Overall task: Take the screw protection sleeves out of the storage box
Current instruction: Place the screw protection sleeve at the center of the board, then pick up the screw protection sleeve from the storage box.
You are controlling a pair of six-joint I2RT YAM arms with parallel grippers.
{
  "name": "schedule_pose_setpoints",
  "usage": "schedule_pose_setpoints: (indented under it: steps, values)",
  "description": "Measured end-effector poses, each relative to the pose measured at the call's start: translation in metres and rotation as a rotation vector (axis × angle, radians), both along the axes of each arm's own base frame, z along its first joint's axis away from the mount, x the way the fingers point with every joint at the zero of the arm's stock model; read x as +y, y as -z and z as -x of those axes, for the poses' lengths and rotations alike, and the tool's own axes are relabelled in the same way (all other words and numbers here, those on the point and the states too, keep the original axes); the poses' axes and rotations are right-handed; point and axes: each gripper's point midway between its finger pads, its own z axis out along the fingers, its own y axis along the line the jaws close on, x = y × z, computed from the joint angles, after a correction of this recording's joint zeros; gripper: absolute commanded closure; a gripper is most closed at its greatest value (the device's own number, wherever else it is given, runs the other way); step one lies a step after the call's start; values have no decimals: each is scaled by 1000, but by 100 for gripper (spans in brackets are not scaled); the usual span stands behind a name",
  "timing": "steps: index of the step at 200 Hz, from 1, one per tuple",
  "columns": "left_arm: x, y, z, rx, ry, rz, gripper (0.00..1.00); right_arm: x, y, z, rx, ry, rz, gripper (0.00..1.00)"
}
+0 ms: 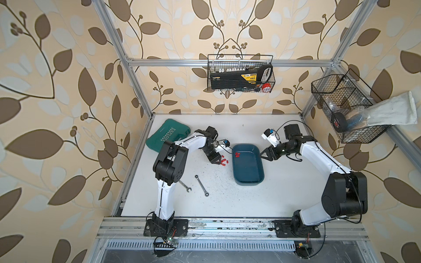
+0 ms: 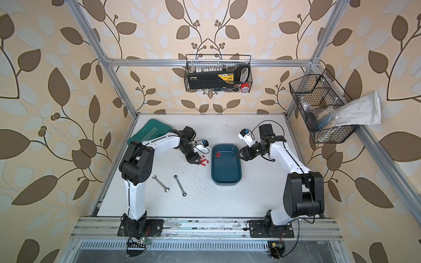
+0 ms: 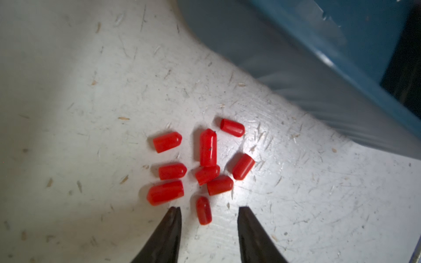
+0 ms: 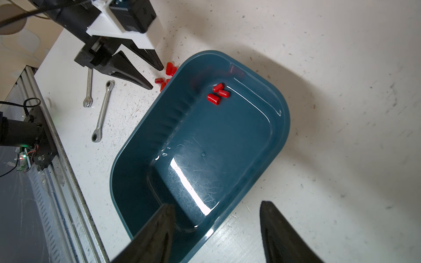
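nine red sleeves [image 3: 208,148] lie loose on the worktop [image 3: 91,109], just beside the outer wall of the box [image 4: 227,141]. three more sleeves [image 4: 213,99] sit bunched on the box floor near a rounded corner. each is a short, smooth, glossy plastic tube with one domed end and one flat end.

the box is shallow, dark teal, shiny plastic with rounded corners, a finely scratched floor and ribs along one long inner wall. the worktop is matte white, scuffed and flecked with specks.

the left fingers [image 3: 168,232], black and tapered to points, are released and spread at the edge of the pile. one sleeve lies in the gap, touching neither tip. the right fingers [image 4: 157,232] are also spread and grasp nothing, one over the box interior, the other over the bare worktop, with the rim between.

from the right wrist view the box wall hides part of the pile. two steel wrenches [image 1: 202,185] lie well apart from the box. a green tool case [image 1: 167,134] lies behind the left arm, and wire baskets [image 1: 240,72] hang on the frame.
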Motion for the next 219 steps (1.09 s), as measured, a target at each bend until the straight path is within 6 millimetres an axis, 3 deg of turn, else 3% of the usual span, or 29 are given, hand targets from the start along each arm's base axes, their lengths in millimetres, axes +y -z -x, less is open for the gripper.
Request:
schedule_pose_setpoints:
  steps: [20,55,98,118,139,189,219]
  values:
    - [3,-19,5,-41,23,18,41,11,0,3,-21,-52,16,37]
    - [14,-53,21,-104,55,72,33,47,4,15,-94,-233,95,37]
    - [34,-65,38,-81,8,163,24,81,29,13,-154,-411,190,41]
    - [43,-68,41,-76,-23,201,13,89,50,5,-147,-458,231,45]
    - [49,-76,43,-85,-52,241,9,94,70,-7,-147,-498,280,50]
    - [52,-98,42,-132,-70,325,6,102,105,-35,-149,-539,375,55]
    - [51,-102,40,-130,-79,352,6,100,119,-41,-143,-546,418,55]
